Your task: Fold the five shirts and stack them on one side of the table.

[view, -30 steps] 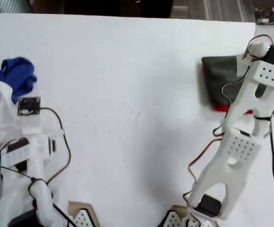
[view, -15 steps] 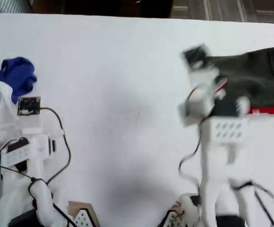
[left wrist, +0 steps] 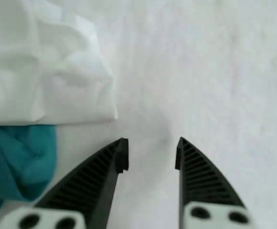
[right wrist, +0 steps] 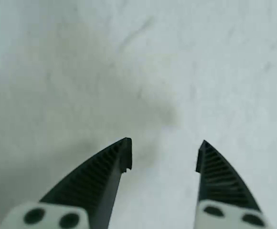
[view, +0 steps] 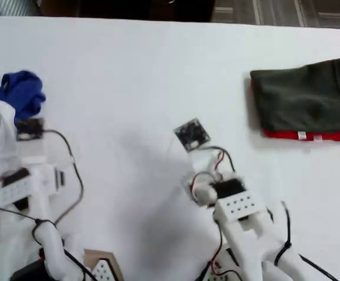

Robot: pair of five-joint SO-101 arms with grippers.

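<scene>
Though far from finished, stands at two of five by the look of it: dark green shirt (view: 302, 96) folded flat atop folded red shirt (view: 310, 135), stacked at the far right of the counter (view: 129, 70). Leaves three unfolded at the left edge: blue shirt (view: 19, 92) bunched, white shirt (left wrist: 43, 71) crumpled near it, teal shirt (left wrist: 14, 162) heaped against the white one. Possibly hides more cloth past that edge; hard to tell. Finds the left gripper (left wrist: 150, 155) with fingers spread, holding nothing, over bare counter just beside the white shirt. Finds the right gripper (right wrist: 163, 155) likewise parted and empty, above bare counter near the middle, well apart from the stack. Differs from a second ago chiefly on the right: arm gone from over the stack, swung back toward its base, uncovering the folded pair. Registers only a slight shift on the left; no shirt moved.
</scene>
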